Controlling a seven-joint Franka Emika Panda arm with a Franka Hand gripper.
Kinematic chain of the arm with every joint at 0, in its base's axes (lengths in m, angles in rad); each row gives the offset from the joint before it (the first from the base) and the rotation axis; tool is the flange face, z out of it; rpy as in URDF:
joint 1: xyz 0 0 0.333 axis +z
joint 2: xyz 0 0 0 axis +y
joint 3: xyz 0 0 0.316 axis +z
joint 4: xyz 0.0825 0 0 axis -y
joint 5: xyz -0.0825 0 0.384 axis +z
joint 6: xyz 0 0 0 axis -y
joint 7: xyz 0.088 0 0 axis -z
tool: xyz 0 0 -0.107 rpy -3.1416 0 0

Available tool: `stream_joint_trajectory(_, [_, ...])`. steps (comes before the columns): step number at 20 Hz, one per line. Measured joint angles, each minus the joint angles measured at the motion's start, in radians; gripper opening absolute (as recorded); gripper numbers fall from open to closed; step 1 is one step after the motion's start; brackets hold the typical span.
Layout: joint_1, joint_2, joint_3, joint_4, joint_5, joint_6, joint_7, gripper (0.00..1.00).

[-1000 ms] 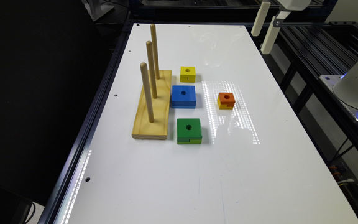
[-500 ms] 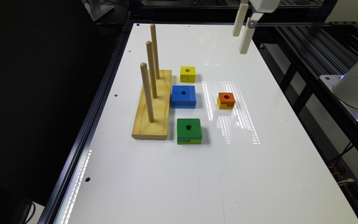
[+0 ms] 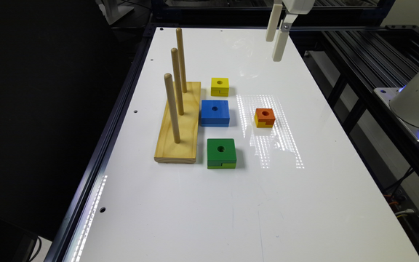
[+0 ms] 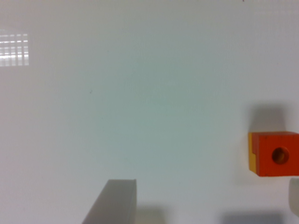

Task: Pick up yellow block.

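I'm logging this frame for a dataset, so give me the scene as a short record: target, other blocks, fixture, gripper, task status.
target: yellow block, on the white table, beside the far end of the peg base
other blocks: blue block; green block; orange-topped block
fixture: wooden peg base with three upright pegs
gripper: gripper, open, raised above the table's far end, holding nothing
task status: yellow block not yet grasped

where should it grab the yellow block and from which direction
Probably from straight above, closing on two opposite flat side faces of the yellow block. It sits flat, hole up. The blue block sits close on one side, so pinching across the other two faces looks safer.
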Motion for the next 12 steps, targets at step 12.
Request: stream_joint_trajectory(12, [-0.021, 0.019, 0.000, 0.025, -0.0002, 0.000, -0.021, 1.00])
